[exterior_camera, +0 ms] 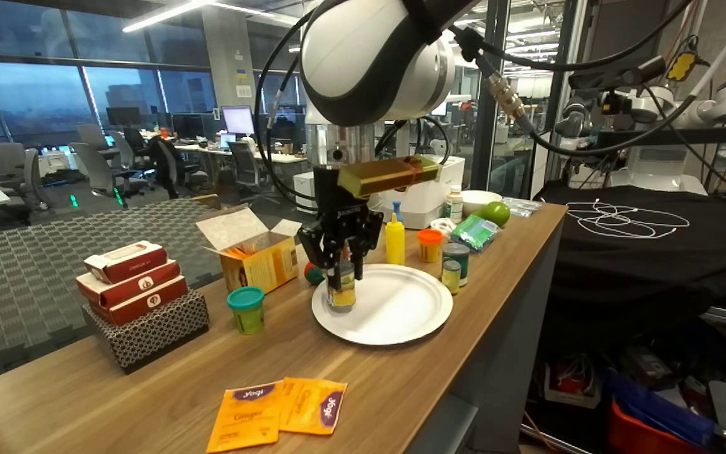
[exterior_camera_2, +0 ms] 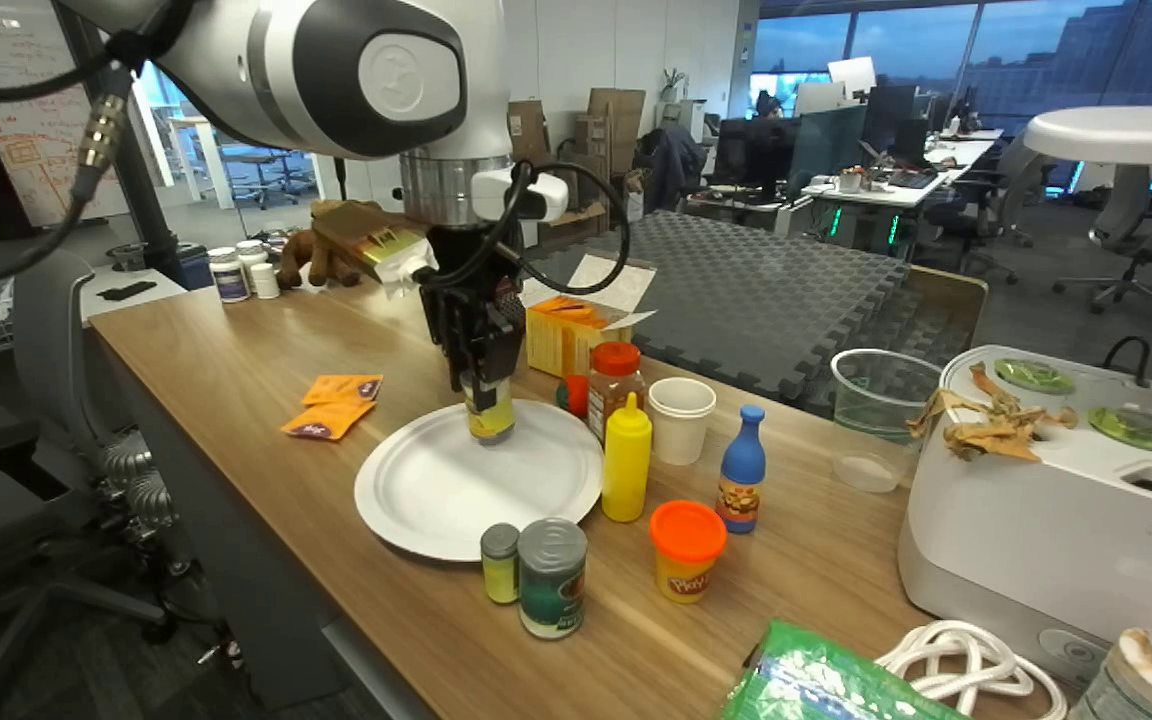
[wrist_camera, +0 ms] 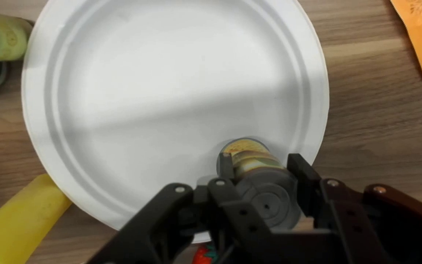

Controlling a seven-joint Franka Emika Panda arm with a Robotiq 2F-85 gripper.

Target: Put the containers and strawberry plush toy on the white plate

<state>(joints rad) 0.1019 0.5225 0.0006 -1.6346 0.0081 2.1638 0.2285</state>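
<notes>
In an exterior view, the black gripper (exterior_camera: 345, 272) is squeezing a round jar (exterior_camera: 343, 296), its jaws standing part-way apart, on or just over the white plate (exterior_camera: 401, 309); I cannot tell which. In an exterior view, a smooth yellow bottle (exterior_camera_2: 626, 465) is standing beside the plate. In the wrist view, a flat gray lid (wrist_camera: 267, 205) is showing between the jaws, and a red strawberry toy (wrist_camera: 201, 256) is peeking out past the plate.
</notes>
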